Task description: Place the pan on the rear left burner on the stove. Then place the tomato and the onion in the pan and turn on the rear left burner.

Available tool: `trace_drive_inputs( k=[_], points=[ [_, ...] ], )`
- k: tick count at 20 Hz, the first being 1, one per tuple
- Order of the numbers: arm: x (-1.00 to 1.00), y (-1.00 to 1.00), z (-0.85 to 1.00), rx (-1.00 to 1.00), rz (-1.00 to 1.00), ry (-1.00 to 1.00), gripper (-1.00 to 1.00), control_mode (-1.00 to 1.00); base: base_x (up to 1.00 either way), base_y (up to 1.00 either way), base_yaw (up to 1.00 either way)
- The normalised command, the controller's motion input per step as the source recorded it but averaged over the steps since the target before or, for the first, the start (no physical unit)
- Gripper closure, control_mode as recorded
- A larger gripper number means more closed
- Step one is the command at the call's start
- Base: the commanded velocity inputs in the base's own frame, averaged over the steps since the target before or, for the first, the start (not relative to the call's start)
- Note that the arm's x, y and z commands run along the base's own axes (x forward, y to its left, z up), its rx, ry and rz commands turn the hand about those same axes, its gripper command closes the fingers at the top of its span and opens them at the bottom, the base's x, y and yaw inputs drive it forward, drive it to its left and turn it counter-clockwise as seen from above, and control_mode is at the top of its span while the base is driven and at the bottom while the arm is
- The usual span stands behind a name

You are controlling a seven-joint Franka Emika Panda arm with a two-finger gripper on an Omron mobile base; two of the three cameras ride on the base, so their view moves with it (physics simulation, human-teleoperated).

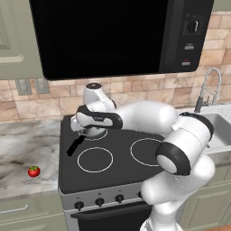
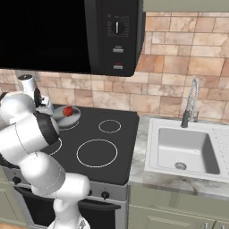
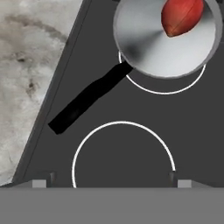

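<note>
The shiny grey pan (image 3: 166,43) sits on the rear left burner (image 3: 164,91) of the black glass stove (image 1: 122,169), its black handle (image 3: 87,98) pointing toward the front left. The plain red onion (image 3: 181,16) lies inside the pan (image 2: 67,117), near its far rim. The tomato (image 1: 34,171), red with a green stem, rests on the marble counter left of the stove. My gripper (image 3: 109,178) hangs open and empty above the front left burner (image 3: 122,153), just short of the pan. In the left base view my hand covers most of the pan (image 1: 92,132).
Black knobs (image 1: 99,201) line the stove's silver front panel. A dark microwave (image 1: 113,36) hangs low over the cooktop. To the right are a sink (image 2: 183,150) and a tall faucet (image 2: 191,103). The marble counter (image 1: 27,144) stretches left of the stove.
</note>
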Motion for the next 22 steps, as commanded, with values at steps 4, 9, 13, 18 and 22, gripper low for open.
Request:
trace_drive_inputs(
  k=[4,9,13,18,22],
  points=[
    [-0.35,0.41,0.00,0.00,0.00,0.05,-1.00,-1.00,0.00,0.00,0.00],
    [-0.37,0.41,0.00,0.00,0.00,0.04,-1.00,-1.00,0.00,0.00,0.00],
    [-0.31,0.38,0.00,0.00,0.00,0.04,-1.00,-1.00,0.00,0.00,0.00],
    [-0.26,0.38,0.00,0.00,0.00,0.04,-1.00,-1.00,0.00,0.00,0.00],
    [-0.23,0.38,0.00,0.00,0.00,0.03,-1.00,-1.00,0.00,0.00,0.00]
  ],
)
